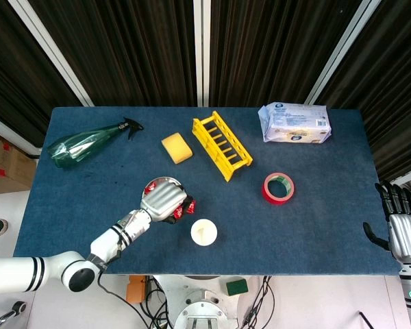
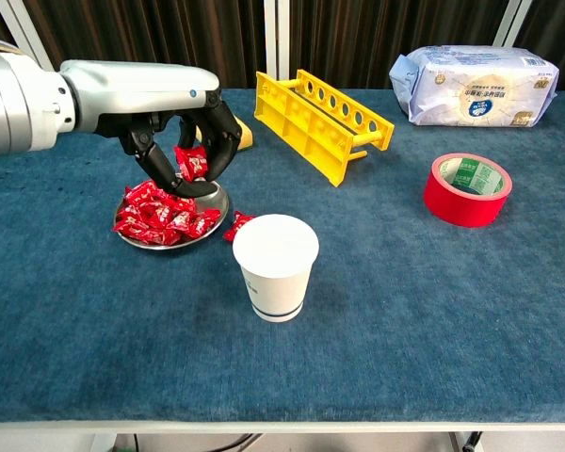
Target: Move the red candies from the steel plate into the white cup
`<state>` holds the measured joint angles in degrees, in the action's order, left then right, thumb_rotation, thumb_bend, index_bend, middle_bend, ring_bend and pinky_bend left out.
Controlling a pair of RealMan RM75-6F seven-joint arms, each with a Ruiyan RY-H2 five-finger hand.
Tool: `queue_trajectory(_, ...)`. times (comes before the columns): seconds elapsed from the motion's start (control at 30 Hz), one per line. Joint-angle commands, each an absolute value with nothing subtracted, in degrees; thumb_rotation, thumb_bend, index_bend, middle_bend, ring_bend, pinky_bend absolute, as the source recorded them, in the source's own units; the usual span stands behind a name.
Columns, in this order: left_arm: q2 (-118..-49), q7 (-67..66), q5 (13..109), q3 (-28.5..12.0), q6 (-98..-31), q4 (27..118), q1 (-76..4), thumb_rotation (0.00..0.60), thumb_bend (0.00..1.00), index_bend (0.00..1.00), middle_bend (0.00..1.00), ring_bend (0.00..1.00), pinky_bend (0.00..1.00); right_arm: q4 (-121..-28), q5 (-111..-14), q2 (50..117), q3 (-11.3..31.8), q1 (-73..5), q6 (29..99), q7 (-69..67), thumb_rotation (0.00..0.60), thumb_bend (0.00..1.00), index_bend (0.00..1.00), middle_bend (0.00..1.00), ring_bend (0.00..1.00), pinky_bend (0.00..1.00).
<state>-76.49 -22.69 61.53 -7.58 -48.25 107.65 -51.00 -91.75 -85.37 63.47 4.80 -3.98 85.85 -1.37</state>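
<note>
A steel plate (image 2: 210, 201) heaped with several red candies (image 2: 156, 213) sits left of centre on the blue table. My left hand (image 2: 184, 141) hovers above the plate's right side and pinches one red candy (image 2: 192, 162) between its fingertips. In the head view the left hand (image 1: 164, 198) covers most of the plate (image 1: 153, 184). One loose red candy (image 2: 237, 224) lies on the cloth between plate and white cup (image 2: 275, 266). The cup (image 1: 203, 232) stands upright, just right of the plate. My right hand (image 1: 401, 232) hangs off the table's right edge, fingers apart, holding nothing.
A yellow rack (image 2: 320, 121), a yellow sponge (image 1: 177, 147), a red tape roll (image 2: 468, 187), a wipes pack (image 2: 471, 85) and a green spray bottle (image 1: 82, 144) lie across the far half of the table.
</note>
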Motion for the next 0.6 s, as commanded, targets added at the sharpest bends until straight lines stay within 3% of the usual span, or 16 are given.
queue_trajectory(0.03,-76.52,-23.68,59.93,-7.18,-49.02,110.83,-51.45,0.600,0.35,0.69,0.67,0.45,0.51,-91.75,-85.72,63.39,4.67,-3.78,86.25,-1.60,0.600,0.30,0.00,0.00,0.00,0.00)
queue_trajectory(0.6,-84.59,-25.91,57.61,-7.68,-53.75,109.95,-52.81,0.600,0.35,0.69,0.66,0.45,0.51,-91.78,-86.99,62.95,4.48,-2.97,88.17,-2.73,0.600,0.30,0.00,0.00,0.00,0.00)
